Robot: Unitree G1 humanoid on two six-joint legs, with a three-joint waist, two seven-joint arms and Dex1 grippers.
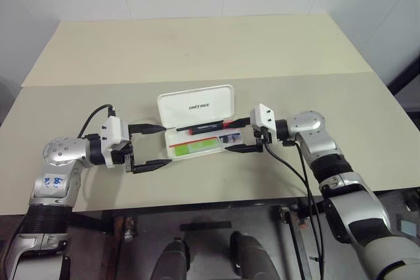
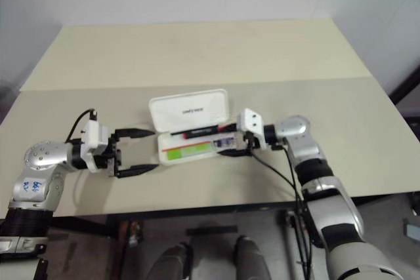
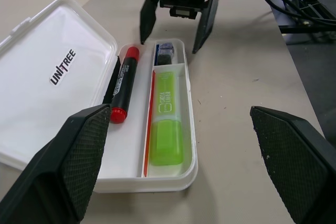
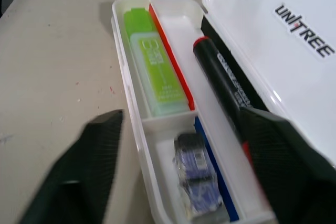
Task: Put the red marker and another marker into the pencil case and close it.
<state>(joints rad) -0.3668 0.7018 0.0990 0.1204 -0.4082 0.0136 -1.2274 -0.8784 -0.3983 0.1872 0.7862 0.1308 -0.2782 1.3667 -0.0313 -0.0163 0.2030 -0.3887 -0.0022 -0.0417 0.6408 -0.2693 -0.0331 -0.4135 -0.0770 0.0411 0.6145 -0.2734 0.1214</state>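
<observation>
Pencil case (image 3: 58,66) lying open on table (image 1: 197,44), lid back; green marker (image 3: 168,119) in front compartment, red marker (image 3: 123,85) in rear trough by hinge; right gripper (image 1: 240,136) released astride case end, left gripper (image 1: 149,146) spread wide, empty, presumably for closing.

**Arm and End Effector Appearance**

Each arm has a silver-grey metallic shell with black segments nearer the body. The left arm (image 1: 59,162) carries a round joint housing ringed with small screws and blue handwritten markings on a white label below it. The right arm (image 1: 328,162) has a smooth rounded joint cap. A white box-shaped module sits at each wrist. Black cables loop from both wrists. The left end effector (image 1: 146,147) and right end effector (image 1: 241,136) each have two black tapered fingers (image 3: 79,156) with textured pads.
</observation>
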